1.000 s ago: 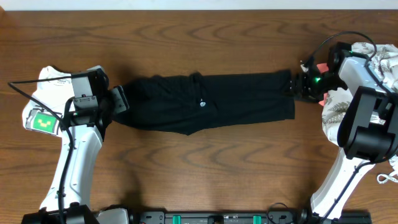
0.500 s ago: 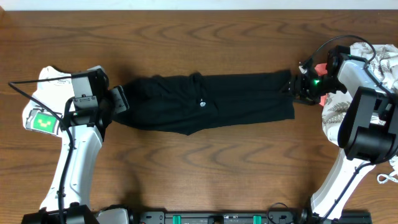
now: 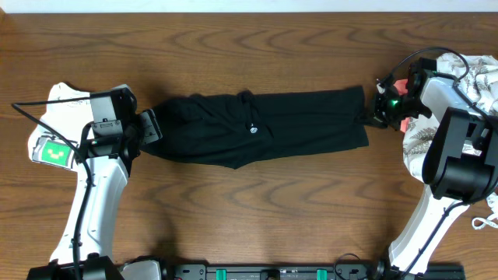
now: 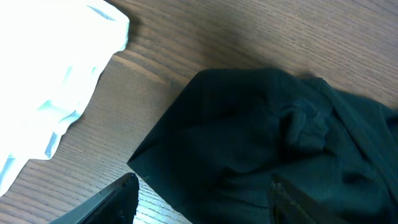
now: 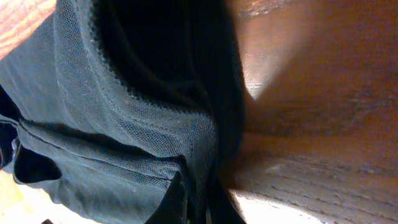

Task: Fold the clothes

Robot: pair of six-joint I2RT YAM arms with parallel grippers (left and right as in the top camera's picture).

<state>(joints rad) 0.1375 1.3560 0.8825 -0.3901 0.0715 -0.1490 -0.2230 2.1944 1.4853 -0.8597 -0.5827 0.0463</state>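
Observation:
A long black garment (image 3: 257, 128) with a tiny white logo lies stretched left to right across the wooden table. My left gripper (image 3: 149, 124) sits at its left end, open. In the left wrist view the jaws (image 4: 202, 202) straddle the black cloth's (image 4: 267, 137) near edge without pinching it. My right gripper (image 3: 372, 115) is at the garment's right end, shut on its edge. The right wrist view shows the black fabric with a mesh hem (image 5: 124, 124) pinched between the closed fingertips (image 5: 199, 202).
A white tee with a green print (image 3: 53, 152) lies under the left arm and shows as white cloth (image 4: 50, 81) in the left wrist view. A pile with a leaf-print piece (image 3: 484, 78) and a coral piece (image 3: 402, 84) sits at the right edge.
My right gripper has closed on the black garment's right edge. The left gripper and the garment's left end have not moved.

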